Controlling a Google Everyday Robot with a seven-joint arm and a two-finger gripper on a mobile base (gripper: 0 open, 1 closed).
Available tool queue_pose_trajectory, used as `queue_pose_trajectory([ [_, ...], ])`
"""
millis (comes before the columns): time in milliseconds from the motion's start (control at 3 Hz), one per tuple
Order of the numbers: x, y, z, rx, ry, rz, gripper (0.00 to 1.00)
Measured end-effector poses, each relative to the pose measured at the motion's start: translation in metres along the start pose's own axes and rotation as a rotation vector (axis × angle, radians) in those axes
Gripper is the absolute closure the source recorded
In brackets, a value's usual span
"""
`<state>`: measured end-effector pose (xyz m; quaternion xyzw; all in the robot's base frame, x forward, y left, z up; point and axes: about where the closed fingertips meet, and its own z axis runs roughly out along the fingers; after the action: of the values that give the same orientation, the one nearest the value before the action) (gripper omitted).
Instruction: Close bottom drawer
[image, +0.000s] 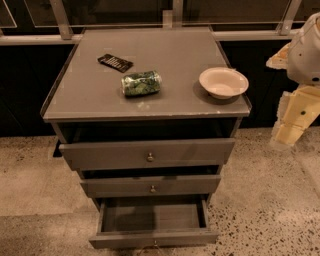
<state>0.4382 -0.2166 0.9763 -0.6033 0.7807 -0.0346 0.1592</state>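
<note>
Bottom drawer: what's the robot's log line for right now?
bottom drawer: pulled out, not closed | gripper: right of cabinet, not touching drawer | to do: push shut

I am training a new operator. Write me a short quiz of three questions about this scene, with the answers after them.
1. True or false: the bottom drawer is pulled out.
2. What lies on its side on the cabinet top? A a mug, B a green can, C a bottle.
3. Fill in: the tool hangs at the picture's ____ edge, apart from the drawers.

Key: 1 true; 2 B; 3 right.
</note>
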Motion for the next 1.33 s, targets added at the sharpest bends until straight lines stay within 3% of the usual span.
queue_pose_trajectory([
  [333,0.0,0.0,0.0,0.0,0.0,0.0,0.0],
  [667,0.007,0.005,0.018,0.002,-0.04,-0.002,0.0],
  [1000,0.028,0.034,0.089,-0.059,-0.163,0.017,0.0],
  [1333,0.051,0.077,0.176,-0.136,-0.298,0.079,0.0],
])
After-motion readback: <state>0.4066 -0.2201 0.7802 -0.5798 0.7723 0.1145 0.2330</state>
